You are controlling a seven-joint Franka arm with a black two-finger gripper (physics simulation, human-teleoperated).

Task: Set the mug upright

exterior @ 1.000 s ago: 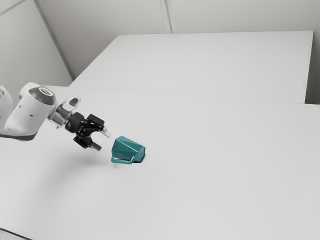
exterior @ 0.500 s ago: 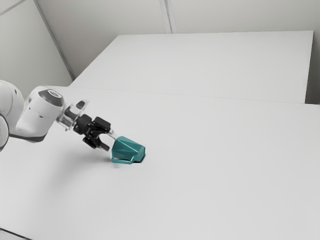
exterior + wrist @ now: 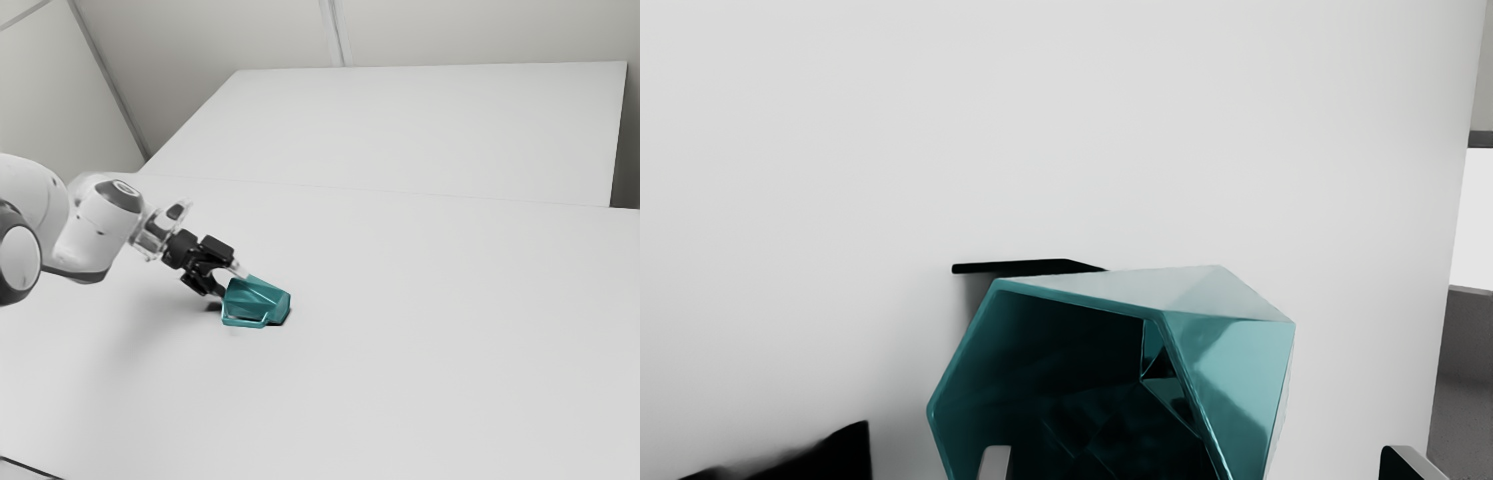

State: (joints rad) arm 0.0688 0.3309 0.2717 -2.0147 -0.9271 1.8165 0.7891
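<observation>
The teal faceted mug (image 3: 257, 300) lies on its side on the table, its open mouth facing my gripper (image 3: 230, 281) and its handle low on the near side in the exterior view. In the wrist view my gripper (image 3: 1196, 463) stands open, fingertips wide apart. One fingertip overlaps the dark opening of the mug (image 3: 1240, 373), while the other is out past the mug's outer wall. Whether either finger touches the mug, I cannot tell.
The white table (image 3: 420, 340) spreads around the mug, with a wide white panel (image 3: 420, 125) behind it in the exterior view. Dark shadows lie on the table beside the mug and near one finger in the wrist view.
The arm and gripper have moved toward the exterior view's right and slightly down, from a gap away to right at the mug's mouth. The mug has stayed where it was.
</observation>
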